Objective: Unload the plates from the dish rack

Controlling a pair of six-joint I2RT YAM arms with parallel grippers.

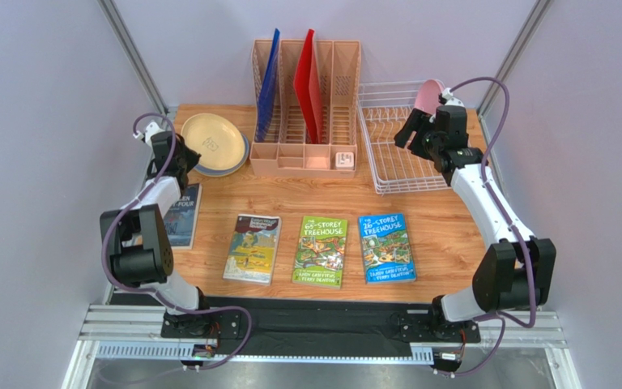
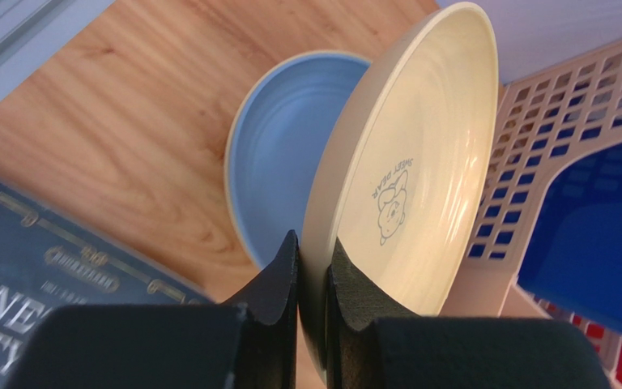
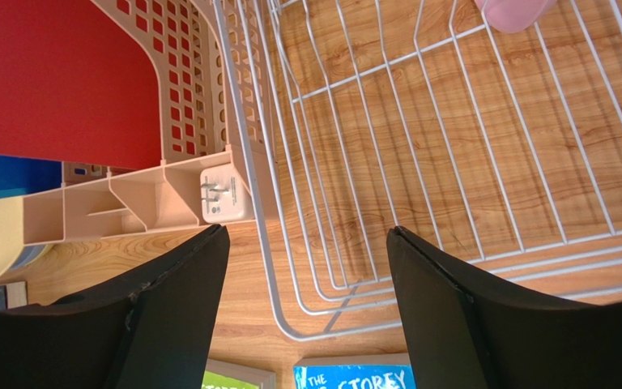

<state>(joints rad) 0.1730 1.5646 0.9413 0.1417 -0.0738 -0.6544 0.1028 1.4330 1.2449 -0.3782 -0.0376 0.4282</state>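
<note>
My left gripper is shut on the rim of a cream plate, which has a small bear print. In the left wrist view the cream plate is tilted above a grey-blue plate that lies flat on the table, and my left gripper pinches its edge. My right gripper is open and empty above the white wire dish rack. A pink plate stands at the rack's far end. The right wrist view shows the rack, the pink plate's edge and my right gripper.
A salmon-pink slotted organiser holds an upright blue board and a red board, between the plates and the rack. Three books lie in a row near the front, and a dark book lies by the left arm.
</note>
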